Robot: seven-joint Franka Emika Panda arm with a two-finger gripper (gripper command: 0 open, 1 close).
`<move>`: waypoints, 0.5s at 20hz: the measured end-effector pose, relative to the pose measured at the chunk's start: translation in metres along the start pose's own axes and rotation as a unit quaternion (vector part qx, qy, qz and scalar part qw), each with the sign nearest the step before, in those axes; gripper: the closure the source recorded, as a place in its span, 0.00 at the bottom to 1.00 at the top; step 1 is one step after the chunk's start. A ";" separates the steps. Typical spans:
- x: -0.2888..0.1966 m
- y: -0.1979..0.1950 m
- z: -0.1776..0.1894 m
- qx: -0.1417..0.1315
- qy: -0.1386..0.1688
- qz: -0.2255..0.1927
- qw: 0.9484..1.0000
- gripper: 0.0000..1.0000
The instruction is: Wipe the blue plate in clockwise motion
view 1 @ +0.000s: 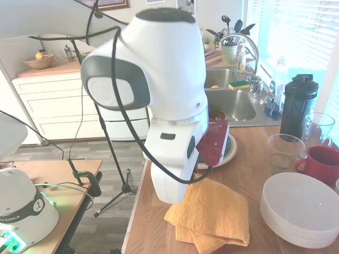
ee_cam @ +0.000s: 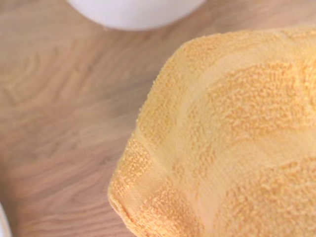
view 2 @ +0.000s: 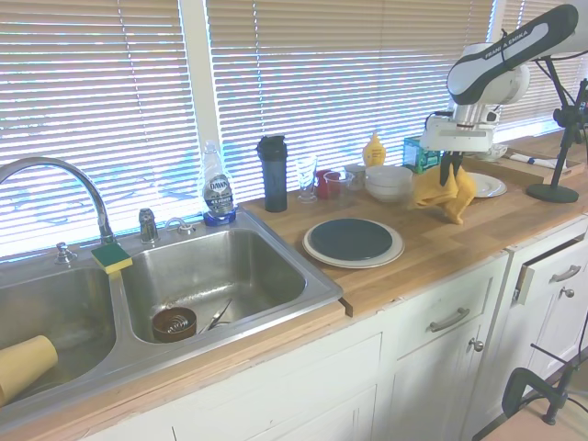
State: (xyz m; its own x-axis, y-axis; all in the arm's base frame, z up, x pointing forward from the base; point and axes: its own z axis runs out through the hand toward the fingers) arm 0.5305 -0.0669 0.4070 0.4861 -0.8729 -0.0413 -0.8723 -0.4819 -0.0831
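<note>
Wooden countertop (view 2: 478, 230) beside steel sink (view 2: 216, 276)

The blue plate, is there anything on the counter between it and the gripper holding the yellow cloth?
Nothing visible stands between them. The gripper hangs the yellow cloth over bare wooden counter, and the blue plate sits on the cream plate with open wood between. The stacked white bowls sit off that line.

The arm (view 2: 501, 50) reads "FRANKA EMIKA" along its upper link. "Dawn" stands on the soap bottle (view 2: 217, 188), well away from the fingers, by the sink.
</note>
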 end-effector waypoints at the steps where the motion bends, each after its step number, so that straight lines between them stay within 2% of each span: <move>1: -0.010 -0.005 0.009 -0.004 -0.002 -0.011 1.000 1.00; 6: -0.075 -0.029 0.041 -0.020 -0.013 -0.052 0.998 1.00; 10: -0.090 -0.033 0.054 -0.029 -0.015 -0.060 0.998 1.00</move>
State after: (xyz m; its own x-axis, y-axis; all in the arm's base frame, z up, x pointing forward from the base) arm 0.5181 0.0311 0.3601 0.5872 -0.8068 -0.0646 -0.8093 -0.5865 -0.0320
